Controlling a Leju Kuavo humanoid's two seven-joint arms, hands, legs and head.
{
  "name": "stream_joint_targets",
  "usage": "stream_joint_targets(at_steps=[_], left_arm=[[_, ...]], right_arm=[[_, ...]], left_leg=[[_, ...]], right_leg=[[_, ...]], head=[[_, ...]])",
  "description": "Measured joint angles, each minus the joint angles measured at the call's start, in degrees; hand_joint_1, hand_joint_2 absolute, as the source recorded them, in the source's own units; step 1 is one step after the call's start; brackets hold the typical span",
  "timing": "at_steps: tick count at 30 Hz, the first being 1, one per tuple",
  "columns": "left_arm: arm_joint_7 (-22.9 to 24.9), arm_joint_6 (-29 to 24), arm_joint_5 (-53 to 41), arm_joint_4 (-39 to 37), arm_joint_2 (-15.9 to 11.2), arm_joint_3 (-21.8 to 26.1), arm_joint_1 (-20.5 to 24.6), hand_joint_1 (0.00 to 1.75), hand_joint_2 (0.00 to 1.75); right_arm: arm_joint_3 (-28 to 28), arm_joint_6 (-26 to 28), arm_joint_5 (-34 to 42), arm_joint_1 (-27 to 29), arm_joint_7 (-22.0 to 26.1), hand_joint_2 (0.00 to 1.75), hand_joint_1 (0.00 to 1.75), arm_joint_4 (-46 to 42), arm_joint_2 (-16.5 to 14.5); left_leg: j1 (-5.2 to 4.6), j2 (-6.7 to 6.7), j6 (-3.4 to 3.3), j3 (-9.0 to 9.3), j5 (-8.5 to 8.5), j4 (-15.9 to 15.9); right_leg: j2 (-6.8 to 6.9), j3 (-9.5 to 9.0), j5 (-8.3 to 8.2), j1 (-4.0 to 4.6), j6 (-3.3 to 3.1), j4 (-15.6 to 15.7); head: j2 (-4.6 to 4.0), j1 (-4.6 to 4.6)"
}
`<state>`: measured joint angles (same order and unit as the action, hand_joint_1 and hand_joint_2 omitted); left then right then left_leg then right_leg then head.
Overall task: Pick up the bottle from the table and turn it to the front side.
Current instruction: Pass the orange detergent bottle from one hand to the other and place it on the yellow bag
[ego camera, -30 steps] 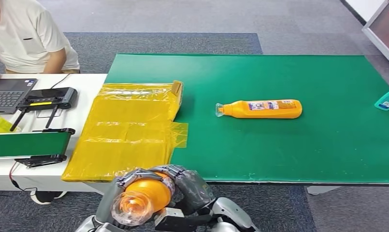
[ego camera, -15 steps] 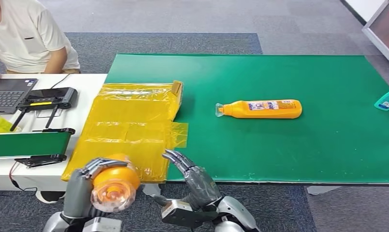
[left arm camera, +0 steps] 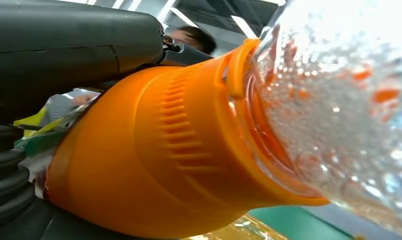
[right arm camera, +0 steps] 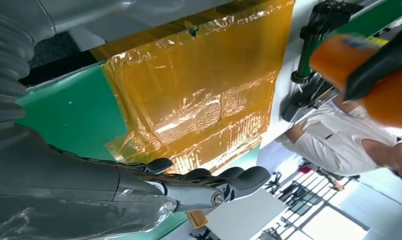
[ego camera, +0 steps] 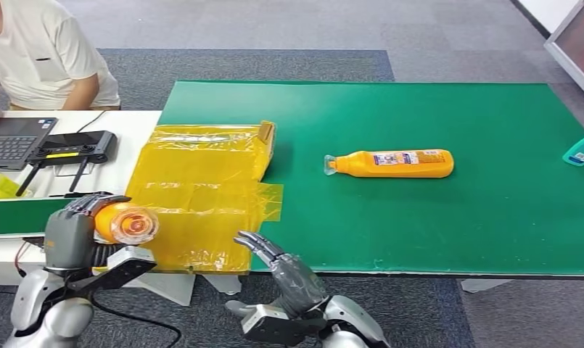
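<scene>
My left hand [ego camera: 71, 230] grips an orange bottle [ego camera: 122, 223] with a clear cap, held over the near left table edge with the cap pointing right. Up close, the left wrist view has the orange bottle [left arm camera: 159, 150] and its clear cap [left arm camera: 338, 120] against my dark fingers [left arm camera: 74, 40]. My right hand [ego camera: 285, 267] is open, fingers stretched out, just below the front edge of the green mat [ego camera: 434, 225]. A second orange bottle [ego camera: 392, 163] lies on its side on the mat, cap to the left, apart from both hands.
A yellow plastic sheet [ego camera: 194, 196] covers the mat's left end. A small green conveyor [ego camera: 35, 216], a controller [ego camera: 71, 148] and a laptop [ego camera: 13, 138] sit on the white table, where a person [ego camera: 38, 54] sits. A teal object [ego camera: 582, 150] lies at the right edge.
My left hand has carried the bottle up and to the left, turning its cap from facing the camera to pointing right. My right hand let go of it and stays open near the mat's edge.
</scene>
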<state>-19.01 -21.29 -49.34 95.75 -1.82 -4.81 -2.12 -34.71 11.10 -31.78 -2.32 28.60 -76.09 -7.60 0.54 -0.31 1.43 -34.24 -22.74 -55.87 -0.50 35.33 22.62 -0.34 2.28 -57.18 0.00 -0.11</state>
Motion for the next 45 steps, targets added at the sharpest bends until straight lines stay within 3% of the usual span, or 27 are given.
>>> stream_joint_targets(at_steps=[3, 6, 10, 13, 16, 24, 28, 33, 37, 45], left_arm=[[1.3, 2.8, -1.4, -4.2, -0.1, -0.3, 4.9, 1.75, 1.75], [7.4, 4.1, -9.3, -10.3, 0.2, -2.3, 11.4, 1.75, 1.75], [16.0, 5.5, -23.0, -22.1, 0.6, -7.3, 21.4, 1.75, 1.75], [19.6, 6.0, -29.9, -31.5, 1.4, -11.4, 28.2, 1.75, 1.75], [22.4, 7.4, -34.7, -40.0, 2.7, -15.2, 33.3, 1.75, 1.75], [21.1, 7.1, -32.6, -55.9, 9.1, -18.9, 39.8, 1.75, 1.75], [20.6, 7.3, -32.7, -60.4, 12.0, -20.0, 40.5, 1.75, 1.75], [21.6, 7.3, -33.6, -64.1, 13.7, -21.4, 40.9, 1.75, 1.75], [23.1, 6.9, -32.6, -66.3, 14.1, -21.7, 40.9, 0.00, 1.75], [24.1, 5.6, -32.4, -68.4, 14.7, -21.7, 40.8, 0.00, 1.75]], right_arm=[[0.0, -1.7, 0.2, -0.1, 0.8, 1.75, 0.00, 0.0, -0.1], [-0.4, -3.4, 0.3, -0.4, 1.6, 1.75, 0.00, 0.1, -0.3], [-1.6, -4.8, 0.5, -1.4, 2.1, 1.75, 0.00, 0.2, -0.4], [-2.3, -5.2, 0.5, -1.9, 2.0, 1.75, 0.00, 0.2, -0.4], [-3.2, -1.9, -2.9, -2.7, 1.9, 1.75, 0.00, 0.0, -0.4], [-7.8, 1.6, -4.8, -4.8, 3.8, 1.75, 0.00, -5.4, 0.8], [-9.8, 1.9, -3.7, -5.5, 2.7, 1.75, 0.00, -8.3, 1.6], [-10.6, 2.0, -3.2, -5.5, 2.1, 1.75, 0.00, -9.7, 2.5], [-10.8, 2.2, -2.4, -4.9, 1.9, 1.75, 0.00, -11.1, 3.2], [-10.8, 1.5, -1.5, -4.4, 1.2, 1.75, 0.00, -12.2, 3.8]], left_leg=[[0.00, 0.00, 0.00, 0.00, 0.03, 0.0], [-0.01, -0.01, -0.04, -0.03, 0.09, 0.0], [-0.01, 0.00, 0.01, -0.06, 0.20, 0.0], [-0.01, 0.00, 0.02, -0.11, 0.27, 0.0], [-0.02, 0.01, 0.03, -0.13, 0.30, 0.0], [-0.02, 0.04, 0.03, -0.27, 0.31, 0.0], [-0.02, 0.04, 0.03, -0.30, 0.30, 0.0], [-0.01, 0.04, 0.03, -0.32, 0.31, 0.0], [-0.01, 0.04, 0.04, -0.32, 0.31, 0.0], [-0.01, 0.04, 0.03, -0.33, 0.31, 0.0]], right_leg=[[0.00, 0.02, -0.04, 0.00, 0.02, 0.0], [0.00, 0.05, -0.12, -0.01, 0.05, 0.0], [-0.01, 0.09, -0.28, -0.02, 0.00, 0.0], [-0.01, 0.15, -0.35, -0.02, 0.01, 0.0], [-0.04, 0.18, -0.38, -0.03, 0.01, 0.0], [-0.07, 0.30, -0.39, -0.03, 0.02, 0.0], [-0.08, 0.33, -0.39, -0.04, 0.02, 0.0], [-0.07, 0.35, -0.39, -0.03, 0.02, 0.0], [-0.07, 0.34, -0.39, -0.03, 0.02, 0.0], [-0.07, 0.34, -0.39, -0.03, 0.02, 0.0]], head=[[0.00, 0.00], [0.00, 0.00], [0.00, 0.00], [0.00, -0.01], [0.00, 0.01], [0.00, 0.01], [0.00, 0.01], [0.00, 0.01], [0.00, 0.01], [0.00, 0.01]])
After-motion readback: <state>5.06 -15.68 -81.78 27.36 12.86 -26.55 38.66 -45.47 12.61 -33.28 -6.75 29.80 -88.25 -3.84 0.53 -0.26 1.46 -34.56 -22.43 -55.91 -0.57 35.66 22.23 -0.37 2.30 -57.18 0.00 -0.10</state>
